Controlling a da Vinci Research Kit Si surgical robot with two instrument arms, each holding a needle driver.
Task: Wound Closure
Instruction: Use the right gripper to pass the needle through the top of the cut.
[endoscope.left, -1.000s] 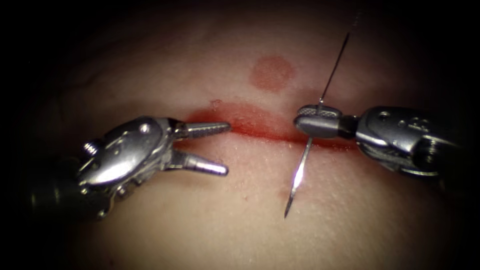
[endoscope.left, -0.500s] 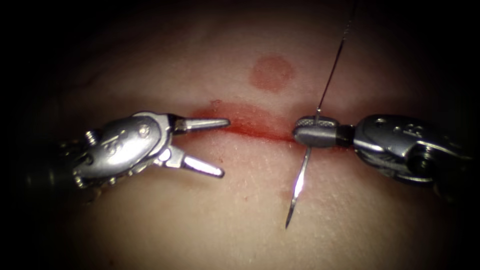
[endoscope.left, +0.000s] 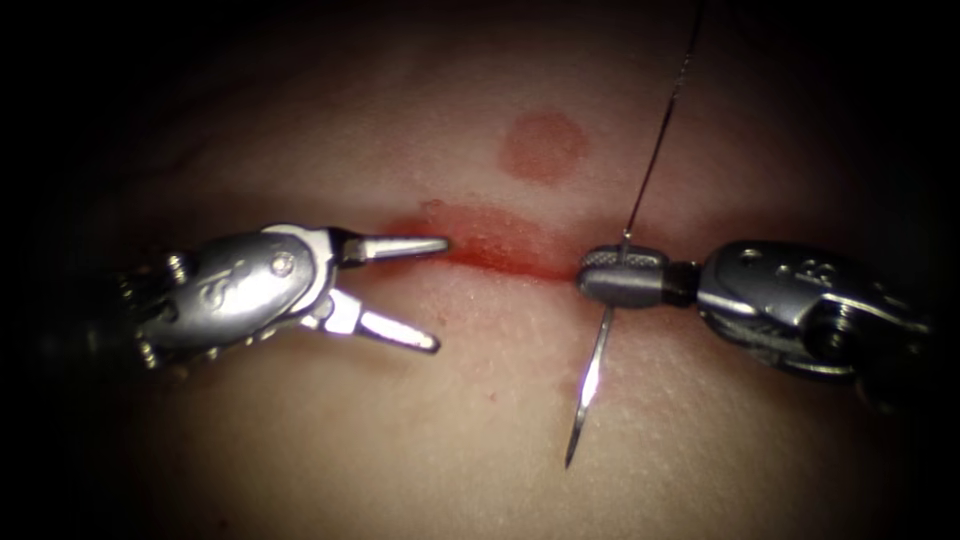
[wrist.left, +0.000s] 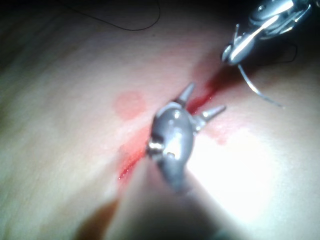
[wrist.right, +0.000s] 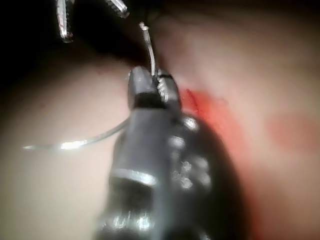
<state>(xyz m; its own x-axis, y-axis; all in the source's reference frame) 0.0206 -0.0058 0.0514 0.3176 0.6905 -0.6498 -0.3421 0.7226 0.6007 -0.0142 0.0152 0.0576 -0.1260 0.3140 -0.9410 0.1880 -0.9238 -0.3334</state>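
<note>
A: Endoscope first. What does each hand have?

B: The right hand (endoscope.left: 600, 278) is clenched on the needle (endoscope.left: 590, 378) near its thread end, over the cut (endoscope.left: 500, 262). The point hangs free above the tissue (endoscope.left: 400, 440) on the near side, not in it. The thread (endoscope.left: 660, 130) runs up and away from the jaws. The left hand (endoscope.left: 425, 290), at the cut's left end, is released and holds nothing.

A: Left wrist view?

B: The left hand (wrist.left: 202, 102) with its jaws spread over the red fluid (wrist.left: 131, 160); beyond it the right hand (wrist.left: 235, 52) with the needle (wrist.left: 257, 90) curving out.

A: Right wrist view?

B: The right hand (wrist.right: 150, 85) gripping the needle (wrist.right: 85, 142), whose long curve sweeps clear of the tissue.

A: Handling?

B: I'd judge the needle light, stiff, slick and apt to swivel; grip its body, never the point. The thread is limp and the tissue soft.

A: Count?

B: One needle, one thread, one cut, two hands.
</note>
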